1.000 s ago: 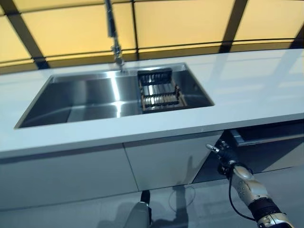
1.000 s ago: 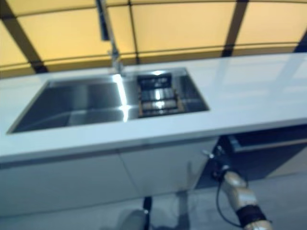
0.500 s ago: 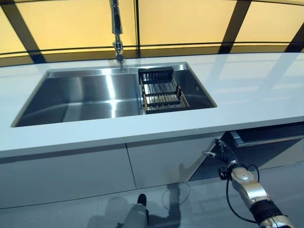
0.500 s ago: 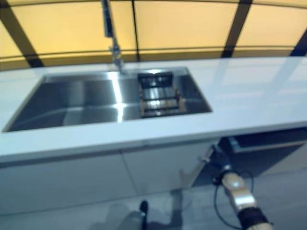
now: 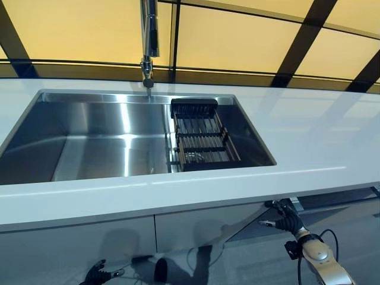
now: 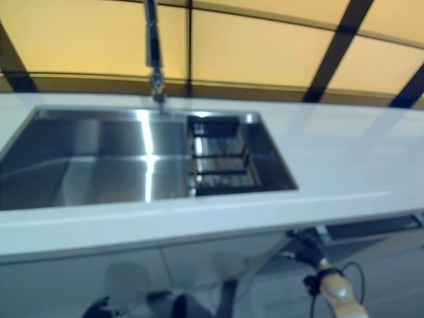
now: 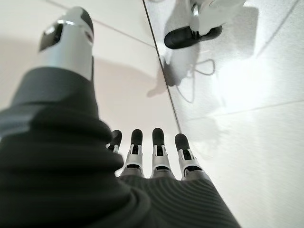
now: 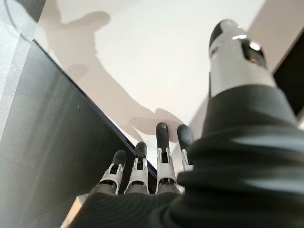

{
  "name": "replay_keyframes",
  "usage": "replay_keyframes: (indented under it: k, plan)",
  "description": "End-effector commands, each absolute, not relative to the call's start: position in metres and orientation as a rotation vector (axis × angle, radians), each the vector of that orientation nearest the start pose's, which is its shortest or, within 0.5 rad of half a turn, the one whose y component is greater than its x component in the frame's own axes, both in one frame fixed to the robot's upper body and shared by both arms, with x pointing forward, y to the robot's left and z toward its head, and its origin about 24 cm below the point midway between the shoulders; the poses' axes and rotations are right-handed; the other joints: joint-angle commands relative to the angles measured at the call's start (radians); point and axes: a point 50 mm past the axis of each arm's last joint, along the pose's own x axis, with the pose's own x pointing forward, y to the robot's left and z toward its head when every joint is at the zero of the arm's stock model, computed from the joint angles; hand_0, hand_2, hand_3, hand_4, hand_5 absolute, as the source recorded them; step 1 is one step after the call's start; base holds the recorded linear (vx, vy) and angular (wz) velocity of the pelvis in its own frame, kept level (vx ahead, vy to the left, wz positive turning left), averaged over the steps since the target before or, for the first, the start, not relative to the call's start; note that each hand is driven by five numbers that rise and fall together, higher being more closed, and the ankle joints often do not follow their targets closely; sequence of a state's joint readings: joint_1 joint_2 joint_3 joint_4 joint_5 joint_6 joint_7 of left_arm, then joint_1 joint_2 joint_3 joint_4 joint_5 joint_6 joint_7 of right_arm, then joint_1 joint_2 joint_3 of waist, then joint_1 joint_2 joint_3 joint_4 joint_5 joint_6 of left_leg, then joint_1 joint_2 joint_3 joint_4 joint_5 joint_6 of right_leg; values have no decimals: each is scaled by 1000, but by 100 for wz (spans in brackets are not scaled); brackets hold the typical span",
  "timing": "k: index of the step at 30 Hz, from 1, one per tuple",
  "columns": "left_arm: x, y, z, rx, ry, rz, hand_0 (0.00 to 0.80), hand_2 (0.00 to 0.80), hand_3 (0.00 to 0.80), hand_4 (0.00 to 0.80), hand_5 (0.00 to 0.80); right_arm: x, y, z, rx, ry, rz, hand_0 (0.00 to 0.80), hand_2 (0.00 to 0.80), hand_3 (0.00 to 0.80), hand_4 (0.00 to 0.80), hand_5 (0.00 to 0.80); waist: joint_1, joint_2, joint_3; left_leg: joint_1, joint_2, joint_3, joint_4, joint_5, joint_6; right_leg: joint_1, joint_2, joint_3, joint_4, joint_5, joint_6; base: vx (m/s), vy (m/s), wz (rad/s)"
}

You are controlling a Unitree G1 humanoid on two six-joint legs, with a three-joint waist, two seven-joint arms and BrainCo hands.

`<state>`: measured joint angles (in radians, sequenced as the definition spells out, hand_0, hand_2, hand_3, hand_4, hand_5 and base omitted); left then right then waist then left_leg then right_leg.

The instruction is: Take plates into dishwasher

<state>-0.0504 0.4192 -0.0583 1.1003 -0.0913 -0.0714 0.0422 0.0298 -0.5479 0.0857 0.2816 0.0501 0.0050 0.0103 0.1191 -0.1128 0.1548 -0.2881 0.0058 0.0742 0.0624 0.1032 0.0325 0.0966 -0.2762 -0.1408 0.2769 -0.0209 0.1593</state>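
No plate shows in any view. The dishwasher's dark front point(image 5: 347, 205) sits under the white countertop point(image 5: 320, 136) at the lower right. My right hand point(image 5: 284, 221) is low beside its left edge, below the counter lip. In the right wrist view its fingers point(image 8: 161, 152) are straight, reaching to where the dark panel point(image 8: 52, 142) meets the white cabinet front. My left hand point(image 5: 100, 275) hangs near the floor at the lower left; its fingers point(image 7: 159, 147) are straight and hold nothing.
A steel sink point(image 5: 89, 136) is set in the countertop, with a tall faucet point(image 5: 148, 41) behind it. A dark dish rack point(image 5: 202, 139) with no dishes in it fills the sink's right end. White cabinet fronts point(image 5: 202, 228) run below.
The camera has moved closer over the counter, so the whole scene has shifted. My right hand stays by the dishwasher's edge. My left hand has come into view at the lower left.
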Motion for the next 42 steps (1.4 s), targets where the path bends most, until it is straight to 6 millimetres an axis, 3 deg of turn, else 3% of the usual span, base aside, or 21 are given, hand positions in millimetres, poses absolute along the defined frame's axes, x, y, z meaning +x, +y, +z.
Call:
replay_keyframes:
  k: [1, 5, 6, 9, 11, 13, 14, 16, 20, 22, 25, 32, 37, 39, 40, 42]
  plan:
    - [156, 307, -107, 394, 903, 243, 0, 0, 0, 0, 0, 250, -268, 15, -487, 247, -40, 0, 0, 0, 0, 0, 11, 5, -22, 20, -38, -48, -42, -9, 21, 42, 115, 99, 50, 133, 1, -278, -185, 36]
    - [167, 309, -100, 366, 862, 254, 0, 0, 0, 0, 0, 242, -269, -18, -458, 400, -31, 0, 0, 0, 0, 0, 32, 8, -16, -30, -17, -48, -40, 31, -9, 78, 139, 98, -35, 36, -19, -418, -277, 40]
    - [173, 310, -96, 361, 840, 250, 0, 0, 0, 0, 0, 236, -271, -35, -435, 492, -23, 0, 0, 0, 0, 0, 49, 13, -7, -62, 3, -51, -30, 52, -28, 94, 153, 81, -60, -23, -28, -488, -317, -3]
    - [173, 306, -99, 332, 836, 232, 0, 0, 0, 0, 0, 222, -276, -60, -408, 633, -17, 0, 0, 0, 0, 0, 67, 54, 8, -64, 51, -81, -50, 118, -78, 101, 190, 56, -62, -137, -74, -450, -275, -29]
    - [162, 297, -108, 300, 863, 212, 0, 0, 0, 0, 0, 208, -283, -77, -396, 739, -18, 0, 0, 0, 0, 0, 72, 91, 27, -35, 77, -100, -100, 145, -111, 106, 221, 53, -48, -203, -112, -303, -167, -17]
    - [155, 294, -113, 286, 883, 200, 0, 0, 0, 0, 0, 201, -286, -84, -399, 788, -15, 0, 0, 0, 0, 0, 73, 107, 36, -24, 92, -87, -120, 152, -128, 117, 236, 41, -64, -208, -124, -219, -125, 25]
    - [150, 291, -116, 271, 901, 195, 0, 0, 0, 0, 0, 194, -291, -90, -402, 839, -28, 0, 0, 0, 0, 0, 69, 118, 46, -13, 106, -49, -114, 147, -136, 128, 244, 19, -86, -197, -131, -302, -158, 32]
    - [141, 289, -121, 259, 938, 188, 0, 0, 0, 0, 0, 181, -294, -100, -399, 910, -45, 0, 0, 0, 0, 0, 66, 127, 49, 1, 112, -16, -82, 132, -134, 139, 245, -12, -113, -182, -141, -373, -161, 25]
    - [126, 292, -127, 238, 996, 207, 0, 0, 0, 0, 0, 160, -294, -114, -381, 1009, -75, 0, 0, 0, 0, 0, 65, 123, 39, 24, 104, -21, -26, 108, -130, 143, 246, -42, -160, -152, -150, -265, -91, 26]
    - [109, 295, -132, 218, 1045, 233, 0, 0, 0, 0, 0, 139, -293, -124, -369, 1086, -100, 0, 0, 0, 0, 0, 42, 97, 33, 71, 76, -34, 79, 16, -107, 118, 219, -62, -197, -105, -148, -332, -29, 14]
    - [99, 295, -135, 195, 1080, 243, 0, 0, 0, 0, 0, 122, -298, -130, -367, 1129, -132, 0, 0, 0, 0, 0, 10, 76, 24, 128, 55, -70, 175, -50, -88, 66, 189, -53, -211, -56, -143, -278, 64, -17]
    - [94, 287, -139, 167, 1070, 216, 0, 0, 0, 0, 0, 101, -301, -135, -359, 1177, -129, 0, 0, 0, 0, 0, -40, 68, -8, 239, 32, -123, 214, -74, -90, 0, 172, -26, -268, 11, -131, -169, 171, 37]
    - [98, 278, -141, 169, 1066, 156, 0, 0, 0, 0, 0, 94, -304, -136, -370, 1203, -155, 0, 0, 0, 0, 0, -60, 67, -22, 284, 30, -130, 191, -101, -96, -15, 167, -20, -289, 41, -116, -92, 310, 13]
    - [100, 276, -142, 190, 1073, 115, 0, 0, 0, 0, 0, 92, -305, -136, -373, 1204, -169, 0, 0, 0, 0, 0, -76, 69, -35, 340, 37, -94, 72, -159, -83, -37, 152, -21, -285, 62, -88, -49, 400, 58]
    - [100, 276, -141, 196, 1073, 113, 0, 0, 0, 0, 0, 92, -304, -137, -373, 1202, -168, 0, 0, 0, 0, 0, -77, 68, -35, 345, 37, -92, 61, -164, -80, -40, 150, -18, -284, 65, -83, -42, 334, 27]
    - [103, 281, -140, 219, 1080, 102, 0, 0, 0, 0, 0, 94, -300, -138, -369, 1188, -162, 0, 0, 0, 0, 0, -86, 58, -29, 373, 33, -79, 7, -185, -63, -78, 127, 1, -267, 94, -44, -38, 205, 8]
